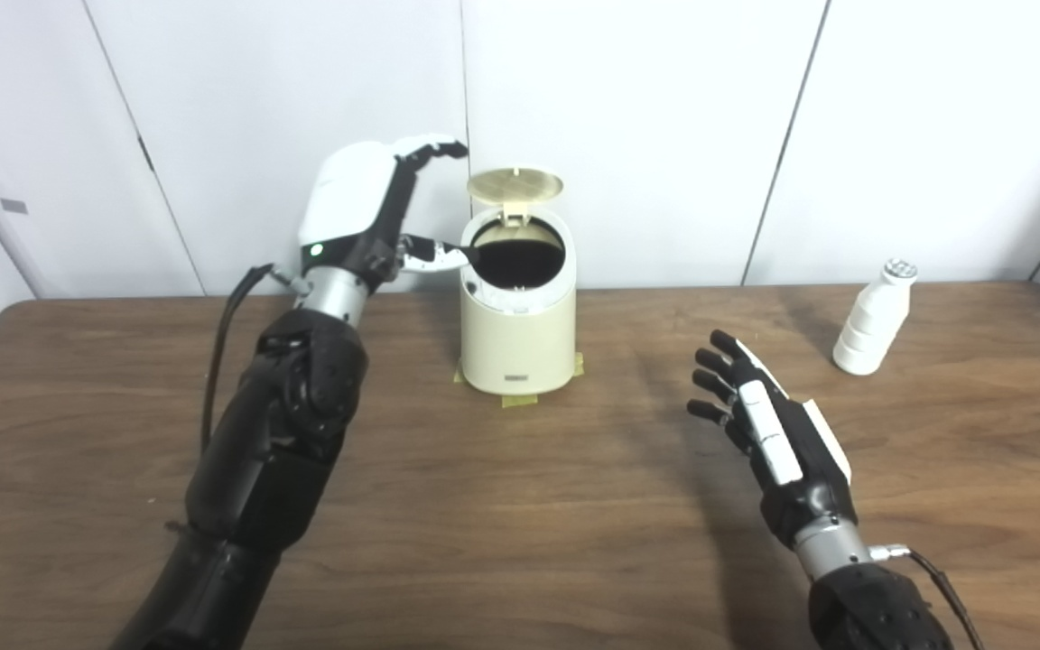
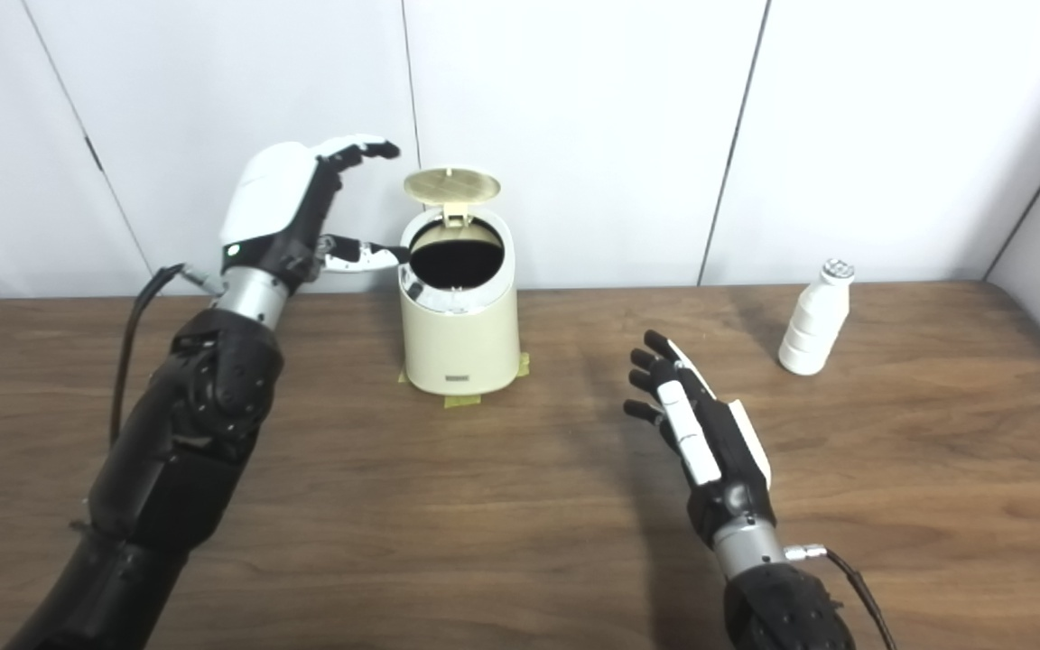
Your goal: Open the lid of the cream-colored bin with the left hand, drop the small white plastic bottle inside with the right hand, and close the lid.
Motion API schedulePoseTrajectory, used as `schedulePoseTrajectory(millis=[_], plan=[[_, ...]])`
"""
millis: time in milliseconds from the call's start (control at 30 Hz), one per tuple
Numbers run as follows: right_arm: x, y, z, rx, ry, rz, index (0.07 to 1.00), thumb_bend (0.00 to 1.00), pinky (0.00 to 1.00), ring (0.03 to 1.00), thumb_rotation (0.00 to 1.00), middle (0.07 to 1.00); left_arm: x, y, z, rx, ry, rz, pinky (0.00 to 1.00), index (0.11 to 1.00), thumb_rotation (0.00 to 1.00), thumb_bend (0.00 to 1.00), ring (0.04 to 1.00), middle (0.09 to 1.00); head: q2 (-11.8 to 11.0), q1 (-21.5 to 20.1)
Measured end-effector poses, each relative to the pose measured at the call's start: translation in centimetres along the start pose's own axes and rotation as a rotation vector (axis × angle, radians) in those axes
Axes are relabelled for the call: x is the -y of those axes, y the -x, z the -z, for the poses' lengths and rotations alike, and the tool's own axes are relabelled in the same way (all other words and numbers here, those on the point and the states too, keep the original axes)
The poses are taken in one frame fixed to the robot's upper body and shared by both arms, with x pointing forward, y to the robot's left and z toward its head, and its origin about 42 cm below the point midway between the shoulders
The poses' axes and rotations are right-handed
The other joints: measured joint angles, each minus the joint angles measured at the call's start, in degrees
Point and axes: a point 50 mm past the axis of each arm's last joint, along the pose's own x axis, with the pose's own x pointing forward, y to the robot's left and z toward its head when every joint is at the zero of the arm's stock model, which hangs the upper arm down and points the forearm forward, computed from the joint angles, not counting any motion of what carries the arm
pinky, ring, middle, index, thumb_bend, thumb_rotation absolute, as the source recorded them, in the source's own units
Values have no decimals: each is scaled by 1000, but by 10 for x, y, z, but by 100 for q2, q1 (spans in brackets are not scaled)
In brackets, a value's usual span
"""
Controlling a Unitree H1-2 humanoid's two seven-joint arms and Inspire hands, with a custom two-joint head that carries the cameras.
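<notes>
- Lid (image 1: 515, 185) stood up, bin (image 1: 517, 311) open on table (image 1: 520, 506).
- Left hand (image 1: 366, 212) was raised beside bin, fingers spread, holding nothing; thumb tip at rim.
- Right hand (image 1: 768, 424) hovered over table, fingers spread, empty.
- Bottle (image 1: 872, 318) stood upright, well right of bin, apart from right hand.

No text can be read anywhere; the cream-colored bin (image 1: 517, 316) carries a small dark label low on its front, too blurred to make out
</notes>
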Motion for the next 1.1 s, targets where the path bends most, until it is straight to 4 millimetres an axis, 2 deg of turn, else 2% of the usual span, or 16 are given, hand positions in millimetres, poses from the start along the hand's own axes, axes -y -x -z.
schedulePoseTrajectory(millis=[200, 300, 400, 500, 667, 767, 900, 967, 1100], plan=[[2, -1, -1, 4, 2, 9, 909, 625, 772, 870, 823, 893, 5, 41, 17, -155, 312, -22, 708, 787, 292, 508, 788, 811, 18, -9], [4, -1, -1, 5, 11, 18, 913, 583, 769, 870, 760, 892, 8, 61, 24, -202, 394, 13, 665, 782, 301, 475, 756, 790, 35, -26], [9, -1, -2, 7, 15, 36, 912, 532, 766, 879, 589, 889, 2, 81, 28, -242, 455, 15, 682, 795, 261, 455, 766, 789, 44, -18], [15, -1, -2, 10, 7, 52, 914, 571, 774, 885, 495, 896, -2, 100, 31, -262, 498, 11, 679, 804, 231, 455, 770, 792, 53, -35], [22, -1, -1, 9, 4, 72, 918, 683, 785, 891, 422, 894, 3, 123, 40, -311, 507, 26, 653, 795, 195, 465, 745, 776, 70, -97], [29, -2, 4, -1, 0, 94, 922, 688, 778, 893, 383, 896, 3, 135, 42, -336, 497, 21, 678, 784, 232, 463, 749, 767, 97, -193], [44, -1, 8, 23, 9, 128, 916, 677, 771, 879, 314, 902, -1, 146, 42, -392, 526, -3, 766, 806, 353, 458, 809, 806, 114, -246], [51, -1, 7, 37, 21, 145, 918, 688, 776, 879, 299, 904, 1, 151, 44, -419, 545, -10, 760, 815, 386, 461, 817, 814, 132, -290], [69, 3, 4, 44, 53, 246, 843, 727, 685, 806, 252, 841, 8, 162, 45, -450, 591, -6, 731, 829, 410, 447, 801, 813, 158, -386]])
